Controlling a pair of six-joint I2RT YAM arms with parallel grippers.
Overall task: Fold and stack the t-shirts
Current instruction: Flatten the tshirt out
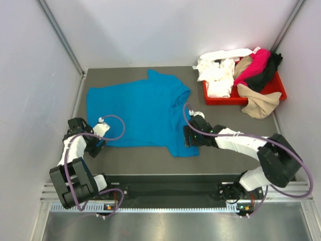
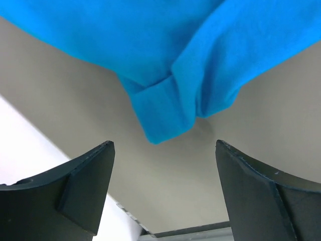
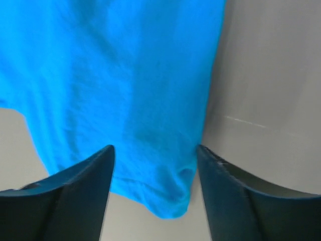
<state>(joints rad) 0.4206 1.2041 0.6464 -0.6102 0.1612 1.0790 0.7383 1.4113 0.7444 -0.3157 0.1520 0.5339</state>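
While the blue shirt (image 1: 140, 113) lies spread on the counter (image 1: 225, 128), both arms sit at its near edge with nothing held. The left end effector (image 2: 163, 150) is wide open just short of the near-left corner, which shows a small turned-up fold of cloth lying apart from the fingers (image 2: 85, 181). The right end effector (image 3: 155, 153) is also open, low over the near-right corner, its jaws standing either side of the cloth without pinching it.

The step in hand looks like the layout of the first garment, with folding not yet begun. A next move would call for each arm to close on its own near corner and carry that edge across to the far one together, so the fold comes out square.

The shirt lies sideways to the robot: its long axis runs left to right, the straight hem seemingly at the left and the neck toward the right, with one sleeve pointing far and one near.

The other shirts (image 1: 241, 75), white, magenta, black and tan, sit heaped in and over the tray (image 1: 278, 94) at the far right, well apart from the blue one.
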